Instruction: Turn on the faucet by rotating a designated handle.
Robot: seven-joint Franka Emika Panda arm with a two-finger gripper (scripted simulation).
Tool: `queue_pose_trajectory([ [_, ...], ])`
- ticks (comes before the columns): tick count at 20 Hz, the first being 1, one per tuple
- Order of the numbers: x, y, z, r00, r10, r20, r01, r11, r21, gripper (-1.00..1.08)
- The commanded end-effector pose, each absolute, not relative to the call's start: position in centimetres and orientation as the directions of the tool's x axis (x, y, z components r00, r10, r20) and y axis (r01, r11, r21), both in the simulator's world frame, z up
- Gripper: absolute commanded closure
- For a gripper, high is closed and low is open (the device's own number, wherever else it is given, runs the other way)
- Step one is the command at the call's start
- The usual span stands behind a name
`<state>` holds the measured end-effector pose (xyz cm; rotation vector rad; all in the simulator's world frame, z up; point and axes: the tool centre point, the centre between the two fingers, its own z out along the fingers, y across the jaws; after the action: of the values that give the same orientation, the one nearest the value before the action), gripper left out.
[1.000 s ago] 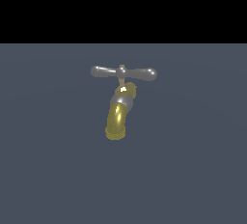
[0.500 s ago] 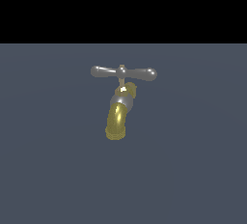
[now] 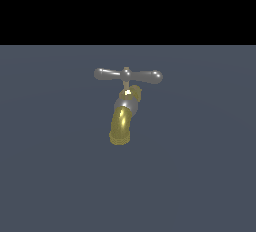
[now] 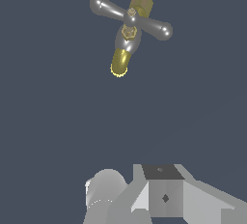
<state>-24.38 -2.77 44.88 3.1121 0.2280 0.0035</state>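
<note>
Faucet (image 3: 122, 121) untouched, handle (image 3: 128, 75) free.
Rigid, slick metal crossbar; its bulbous end likely offers best leverage. Claw's state cannot be told.

- A flat slate-blue floor (image 3: 200, 176) spreads from where I stand out to a straight horizon.
- Toward twelve o'clock, beyond that edge, hangs a plain black backdrop (image 3: 128, 8).
- The floor carries no pattern, seams or markings.
- The light is dim and even, slightly paler toward the far edge.
- The wrist view shows the same blue-grey surface.
</note>
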Motion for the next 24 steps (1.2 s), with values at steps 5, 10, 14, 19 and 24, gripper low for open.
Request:
queue_pose_trajectory([
  [5, -22.7, -4.5, 41.5, 0.956, 0.295, -0.001, 0.295, -0.955, 0.019, 1.08],
  [10, -21.1, -5.7, 38.9, 0.913, 0.408, -0.003, 0.408, -0.913, 0.018, 1.08],
  [14, -19.7, -6.6, 36.8, 0.869, 0.495, -0.004, 0.495, -0.869, 0.017, 1.08],
  [19, -17.9, -7.4, 34.1, 0.803, 0.596, -0.005, 0.596, -0.803, 0.015, 1.08],
  [24, -16.0, -8.0, 31.5, 0.727, 0.686, -0.006, 0.686, -0.727, 0.014, 1.08],
])
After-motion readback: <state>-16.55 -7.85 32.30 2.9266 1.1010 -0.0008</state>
